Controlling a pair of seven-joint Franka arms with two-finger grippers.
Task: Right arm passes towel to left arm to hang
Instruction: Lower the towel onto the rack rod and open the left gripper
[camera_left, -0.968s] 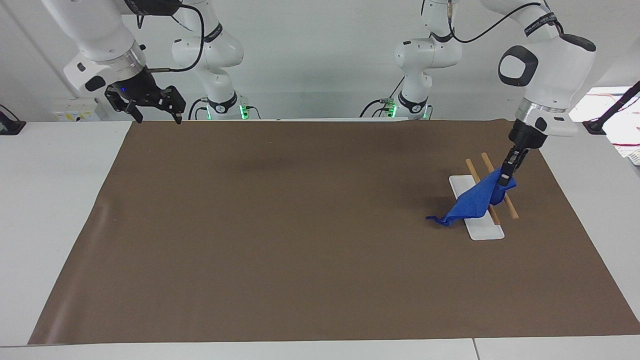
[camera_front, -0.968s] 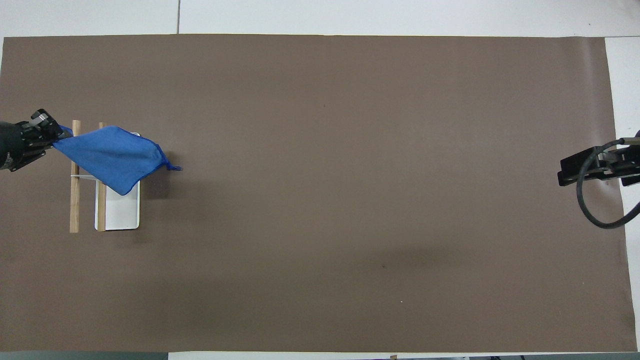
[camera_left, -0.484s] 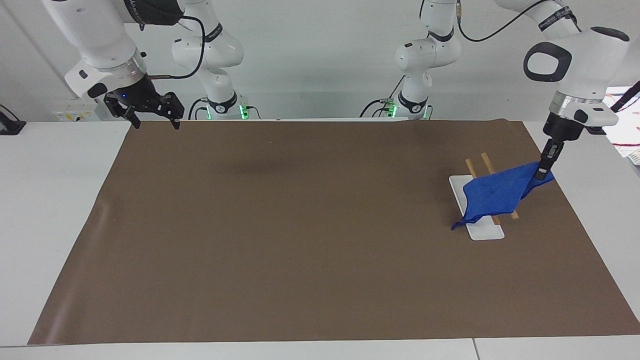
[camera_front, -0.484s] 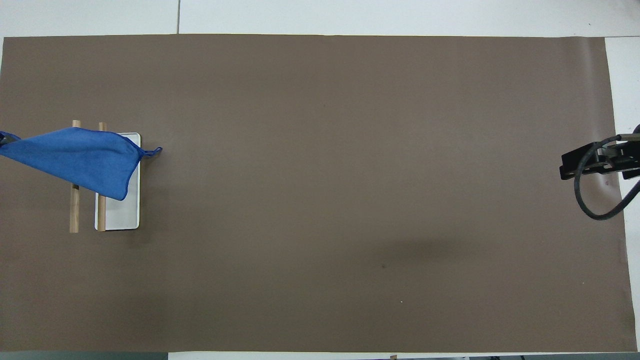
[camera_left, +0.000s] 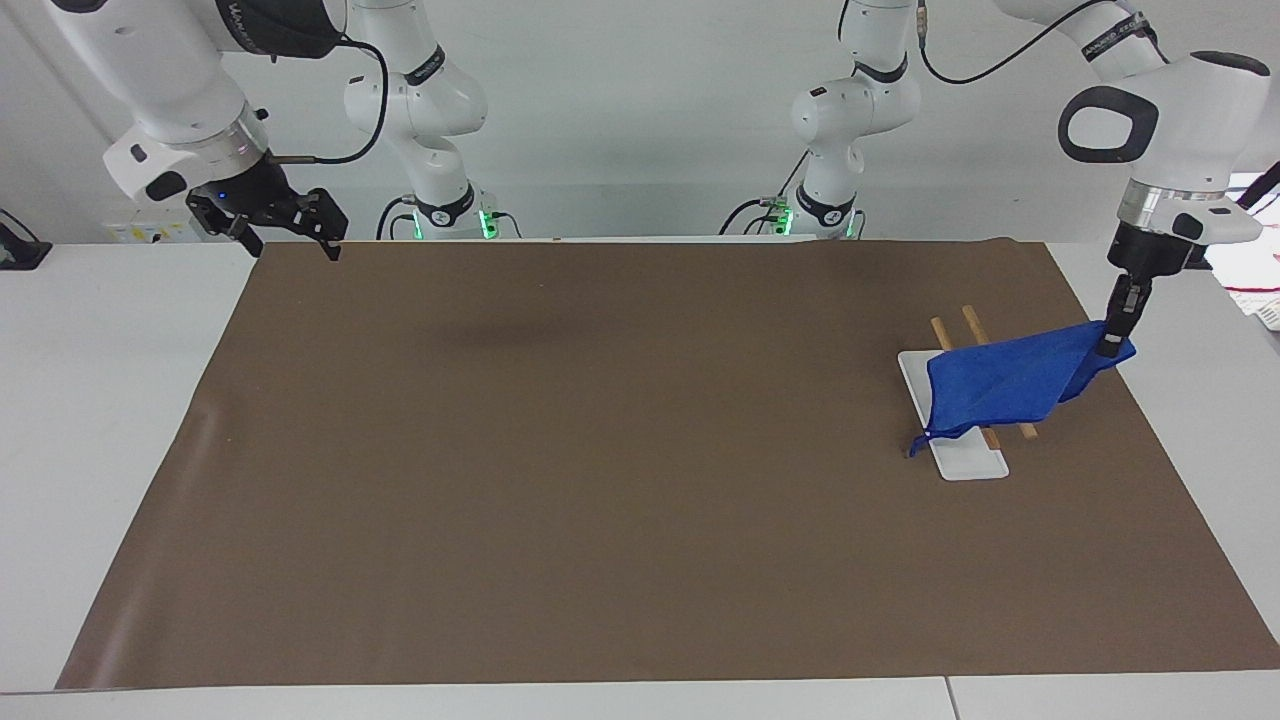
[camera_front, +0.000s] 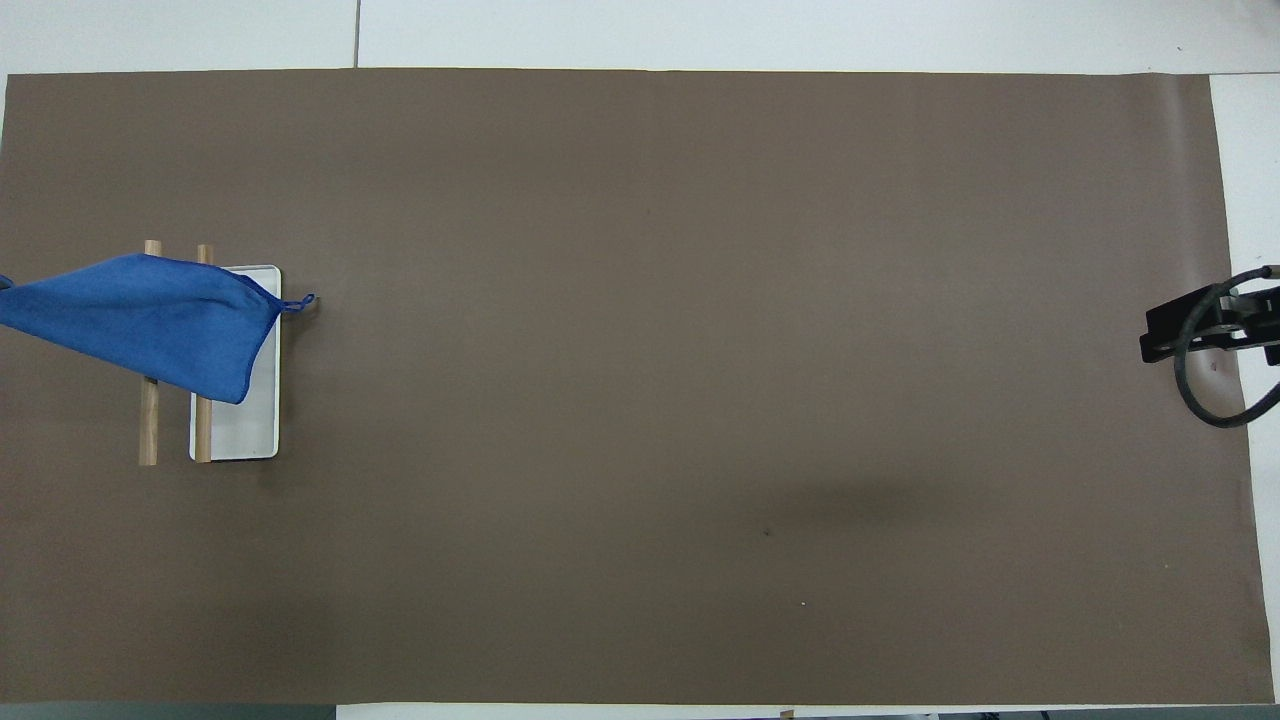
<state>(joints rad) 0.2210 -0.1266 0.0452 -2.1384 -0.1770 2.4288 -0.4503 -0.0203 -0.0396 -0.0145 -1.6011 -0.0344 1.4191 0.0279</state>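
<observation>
Facing view: the left gripper (camera_left: 1108, 349) pinches one corner of the towel (camera_left: 1000, 385), holding it up over the bench's (camera_left: 100, 400) brown mat (camera_left: 600, 480) at the left arm's end, so the cloth stretches taut across the two wooden rails (camera_left: 968, 322) of the rack, whose white base (camera_left: 970, 462) sits beneath. Pulling that corner outward likely spreads the cloth flat over the rails before letting go. A thin loop string (camera_left: 915, 445) dangles from the low corner, just beside the base. The right gripper (camera_left: 287, 238), fingers spread and empty, waits over the middle of the mat's edge at its own end.
</observation>
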